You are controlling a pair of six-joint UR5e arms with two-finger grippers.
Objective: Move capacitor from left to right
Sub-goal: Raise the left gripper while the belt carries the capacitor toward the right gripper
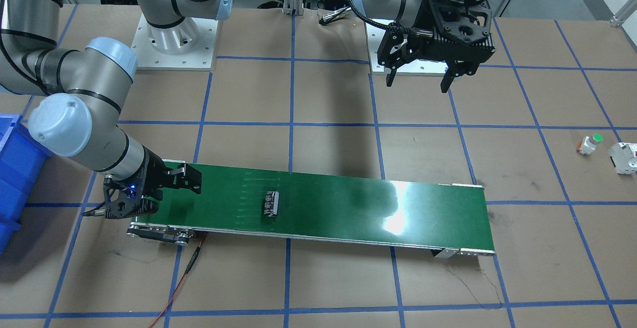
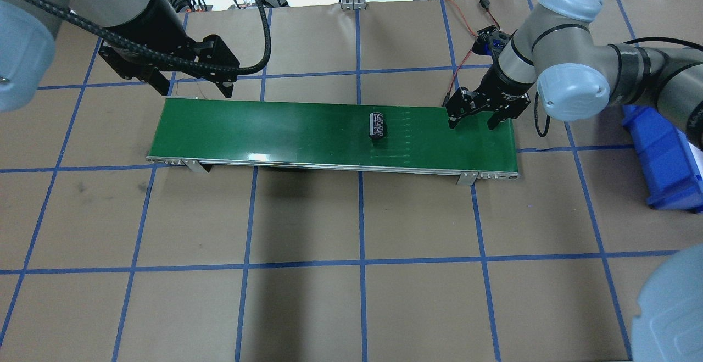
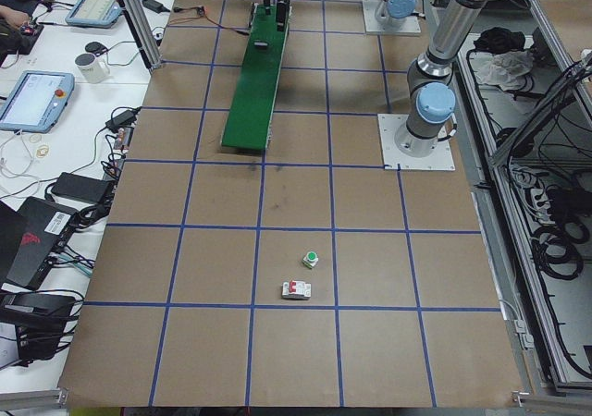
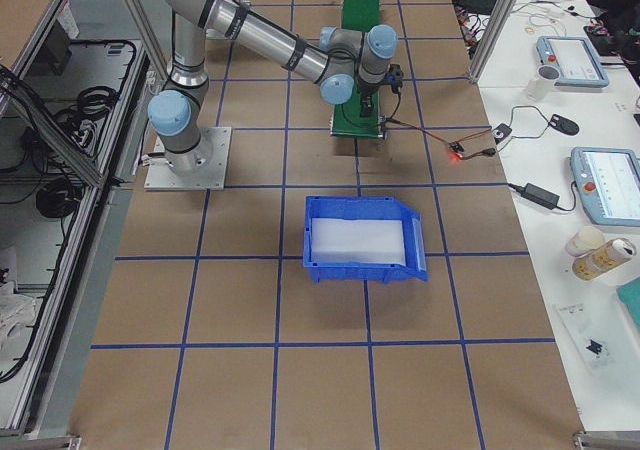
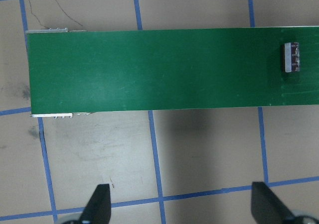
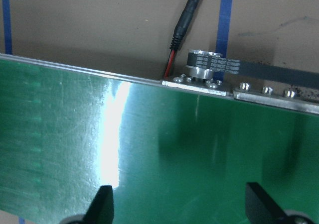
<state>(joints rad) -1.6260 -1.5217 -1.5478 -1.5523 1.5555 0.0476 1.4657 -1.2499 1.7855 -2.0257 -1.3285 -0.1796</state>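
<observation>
The capacitor [image 1: 271,204] is lying on its side on the green belt [image 1: 348,208], crosswise to the belt's length. It is sitting between the two pincers, nearer the right pincer [image 1: 171,191] than the left pincer [image 1: 417,84], and is touching neither.

The right pincer [image 2: 472,124] is hanging low over one end of the belt [image 2: 274,131], jaws spread wide, gripping nothing. The capacitor [image 2: 377,125] is sitting out beyond its fingers, further along the belt and clearly apart. In the right wrist view the right pincer [image 6: 180,204] is showing both fingertips [image 6: 102,209] over the glossy belt [image 6: 199,149]. Ahead of them, past the belt's edge, a black plug with a red wire [image 6: 185,22] and a toothed pulley [image 6: 204,63] are showing. Whether the fingers are touching the belt cannot be told.

The left pincer [image 2: 196,92] is hovering high above the table [image 2: 329,296] near the belt's opposite end, jaws also wide and empty. In the left wrist view the left pincer [image 5: 180,206] is hanging over bare brown table. The belt [image 5: 149,69] is running across ahead of its fingertips, and the capacitor [image 5: 292,57] is lying far ahead and off to one side, well apart.

A blue bin [image 1: 15,178] is sitting near the right pincer, off that end of the belt. A small white part with a green cap [image 1: 590,144] and a white block [image 1: 624,157] are lying side by side on the table. Both are well out past the left pincer, away from the belt.
</observation>
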